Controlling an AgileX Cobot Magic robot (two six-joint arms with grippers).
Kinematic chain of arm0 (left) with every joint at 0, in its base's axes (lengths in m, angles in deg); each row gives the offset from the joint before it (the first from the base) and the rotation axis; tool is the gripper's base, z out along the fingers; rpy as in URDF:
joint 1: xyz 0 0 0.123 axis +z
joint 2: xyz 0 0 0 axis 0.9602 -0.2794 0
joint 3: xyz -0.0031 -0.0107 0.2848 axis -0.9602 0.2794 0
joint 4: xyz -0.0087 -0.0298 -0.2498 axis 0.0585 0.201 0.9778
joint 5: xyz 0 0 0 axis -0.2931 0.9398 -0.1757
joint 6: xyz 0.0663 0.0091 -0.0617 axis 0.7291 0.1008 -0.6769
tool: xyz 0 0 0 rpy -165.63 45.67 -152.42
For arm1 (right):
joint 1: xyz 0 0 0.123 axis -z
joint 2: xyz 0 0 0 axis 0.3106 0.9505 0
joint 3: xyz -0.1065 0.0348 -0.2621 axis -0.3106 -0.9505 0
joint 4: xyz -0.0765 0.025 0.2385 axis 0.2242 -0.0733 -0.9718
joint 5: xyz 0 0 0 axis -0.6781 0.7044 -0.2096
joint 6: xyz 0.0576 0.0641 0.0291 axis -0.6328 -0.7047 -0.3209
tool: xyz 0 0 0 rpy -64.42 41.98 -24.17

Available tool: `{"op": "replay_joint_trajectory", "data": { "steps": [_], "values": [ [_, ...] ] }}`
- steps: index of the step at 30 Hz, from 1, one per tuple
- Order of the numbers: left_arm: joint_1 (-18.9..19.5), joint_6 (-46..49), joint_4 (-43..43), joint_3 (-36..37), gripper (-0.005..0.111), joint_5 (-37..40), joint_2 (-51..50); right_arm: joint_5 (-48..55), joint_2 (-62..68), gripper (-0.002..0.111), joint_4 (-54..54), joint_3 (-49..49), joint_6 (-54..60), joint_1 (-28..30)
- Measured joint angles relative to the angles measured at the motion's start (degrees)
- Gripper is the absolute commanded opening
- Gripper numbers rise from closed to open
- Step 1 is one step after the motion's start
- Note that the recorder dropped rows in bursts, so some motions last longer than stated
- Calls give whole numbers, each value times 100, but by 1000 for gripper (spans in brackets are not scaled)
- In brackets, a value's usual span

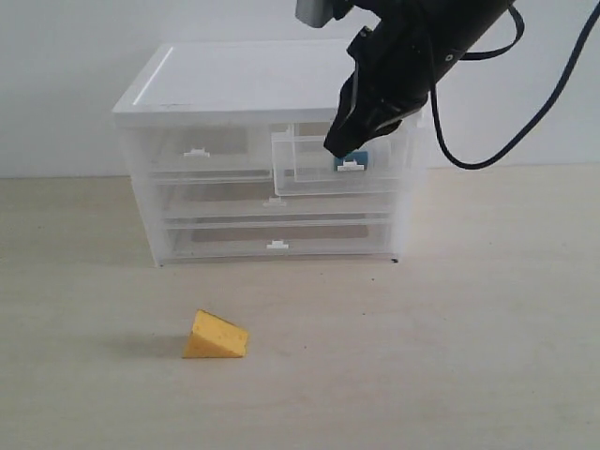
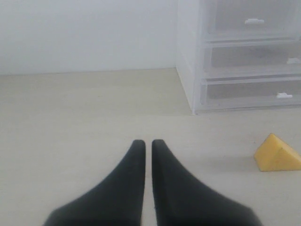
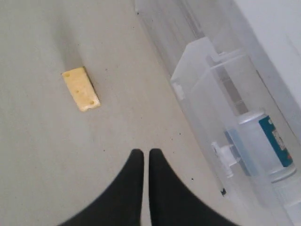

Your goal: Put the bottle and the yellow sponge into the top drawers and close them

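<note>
Pale wood table [image 1: 469, 356], white wall behind. White translucent cabinet [image 1: 234, 80] stands at the back of the table, toward the wall.

Right arm [image 1: 422, 47] comes in from the top right of the exterior view and hangs in front of the cabinet's upper right corner. A black cable [image 1: 525, 122] loops down beside it.

Two wide drawers [image 1: 277, 202] are under the top row, both pushed in.

Top row has two half-width drawers. Left top drawer [image 1: 197, 150] is pushed in flush. Right top drawer [image 1: 305, 164] is pulled out and sticks forward past the cabinet front.

Right gripper [image 1: 336, 148] is over the front of the right top drawer, tips pointing down near its tab handle. In the right wrist view the right gripper [image 3: 143, 153] is clenched, fingers pressed together, nothing between them. Touching the drawer or not: cannot tell.

Left gripper [image 2: 145, 142] is out of the exterior view. Left wrist view shows it clenched and empty above bare table, well apart from the cabinet.

Sponge [image 1: 216, 337] is a yellow wedge on the table in front of the cabinet, toward its left side, clear of both grippers. Also seen at [image 2: 277, 155] and [image 3: 81, 88].

Bottle [image 3: 268, 141] is inside the right top drawer, behind its front wall, white cap and teal label visible through the plastic. Only a blue patch [image 1: 356, 157] shows in the exterior view, beside the gripper tips. Upright or lying: cannot tell.
</note>
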Motion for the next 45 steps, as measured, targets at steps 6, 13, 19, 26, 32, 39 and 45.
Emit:
{"op": "replay_joint_trajectory", "data": {
  "steps": [6,13,19,26,32,39,45],
  "values": [
    [0,0,0,0,4,0,0,-141,355,1,473,0,-72,0],
    [0,0,0,0,4,0,0,-938,504,1,1079,0,-418,11],
    [0,0,0,0,4,0,0,-1630,664,1,1209,0,-518,11],
    [0,0,0,0,4,0,0,-2177,894,1,1598,-11,-832,0],
    [0,0,0,0,4,0,0,-2288,894,1,1648,-46,-1113,-36],
    [0,0,0,0,4,0,0,-2108,894,1,1627,-35,-1487,-36],
    [0,0,0,0,4,0,0,-571,642,1,1484,-24,-1553,0]
  ]
}}
